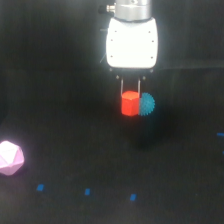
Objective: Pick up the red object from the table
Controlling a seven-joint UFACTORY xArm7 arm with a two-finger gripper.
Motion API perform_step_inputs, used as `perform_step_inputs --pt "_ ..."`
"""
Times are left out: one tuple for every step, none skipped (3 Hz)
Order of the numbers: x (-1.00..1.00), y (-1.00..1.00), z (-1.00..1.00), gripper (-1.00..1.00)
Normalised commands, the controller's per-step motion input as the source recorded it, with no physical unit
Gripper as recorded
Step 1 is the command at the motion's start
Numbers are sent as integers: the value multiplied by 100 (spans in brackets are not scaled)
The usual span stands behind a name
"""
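Black and matte, the table (60, 100) fills the exterior view, with a few small blue marks (87, 191) along its lower part. At the centre, the gripper (130, 95) hangs from the top edge, its two thin fingers (121, 86) pointing down and closed on either side of the red object (130, 103), pinching its upper part. Whether the red block rests on the surface or is lifted clear of it cannot be told. Partly hidden behind it at three o'clock is a spiky blue ball (147, 104). Above the fingers, at twelve o'clock, sits the gripper's bright white body (132, 42). Well apart, toward eight o'clock near the view's edge, lies a pink faceted polyhedron (10, 157).
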Motion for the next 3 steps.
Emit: perform_step_inputs --pt "-4 8 -100 -100" --pt "-17 -74 -31 -63" --pt "28 -3 26 -100"
